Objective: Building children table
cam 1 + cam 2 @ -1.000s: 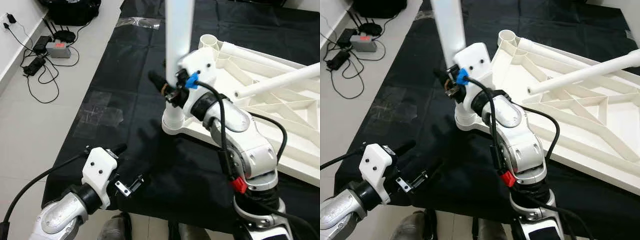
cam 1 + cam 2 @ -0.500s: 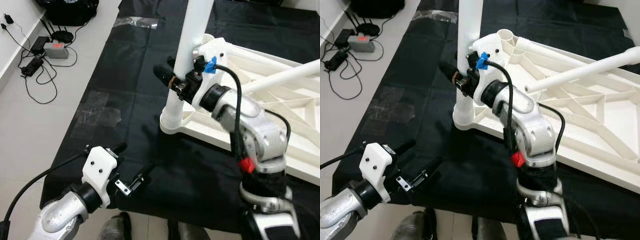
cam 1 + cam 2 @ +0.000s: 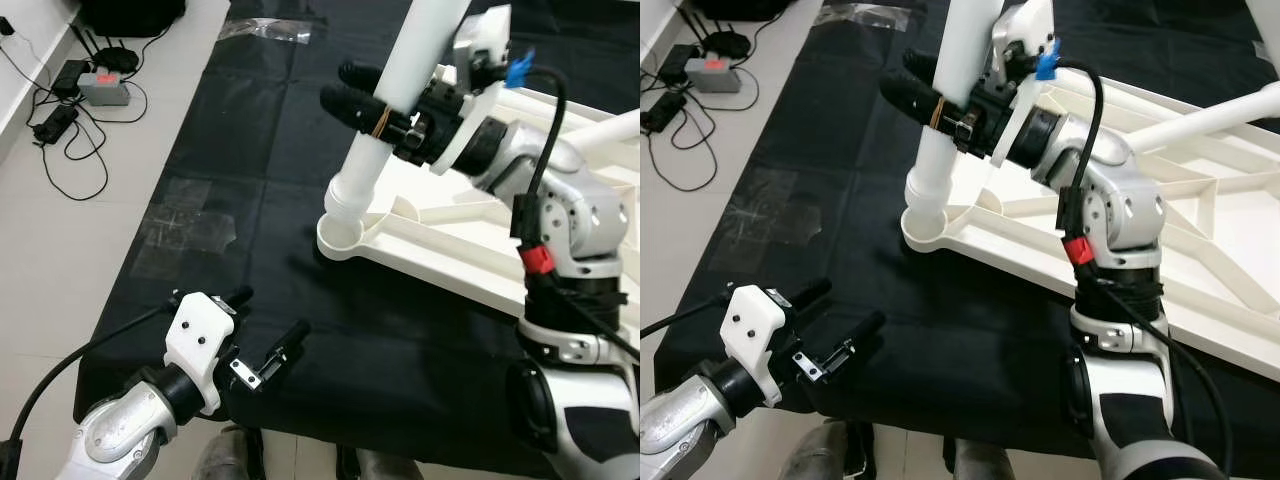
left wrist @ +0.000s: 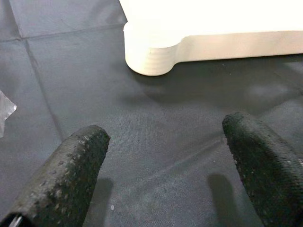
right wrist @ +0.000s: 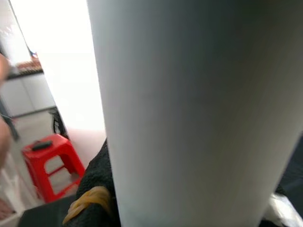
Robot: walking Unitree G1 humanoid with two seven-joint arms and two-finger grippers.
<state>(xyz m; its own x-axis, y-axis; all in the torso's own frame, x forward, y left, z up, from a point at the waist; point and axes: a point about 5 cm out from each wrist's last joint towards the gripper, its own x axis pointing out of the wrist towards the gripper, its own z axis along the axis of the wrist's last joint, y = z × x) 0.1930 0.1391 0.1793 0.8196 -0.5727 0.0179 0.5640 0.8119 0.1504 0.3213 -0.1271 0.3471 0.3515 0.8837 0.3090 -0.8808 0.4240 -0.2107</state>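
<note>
At far left, a grey box with a red top [image 3: 104, 91] and black cables [image 3: 50, 120] are seen on the pale tiled floor [image 3: 70, 230]. The left hand [image 3: 268, 335] is held low over the black cloth [image 3: 260, 160], its fingers spread wide and holding nothing. The white plastic tube leg [image 3: 385, 130] is gripped by the right hand [image 3: 362, 98] and stands tilted, its lower end at the round corner socket [image 3: 338, 238] of the upturned white plastic table top [image 3: 470, 250], which lies on the cloth.
</note>
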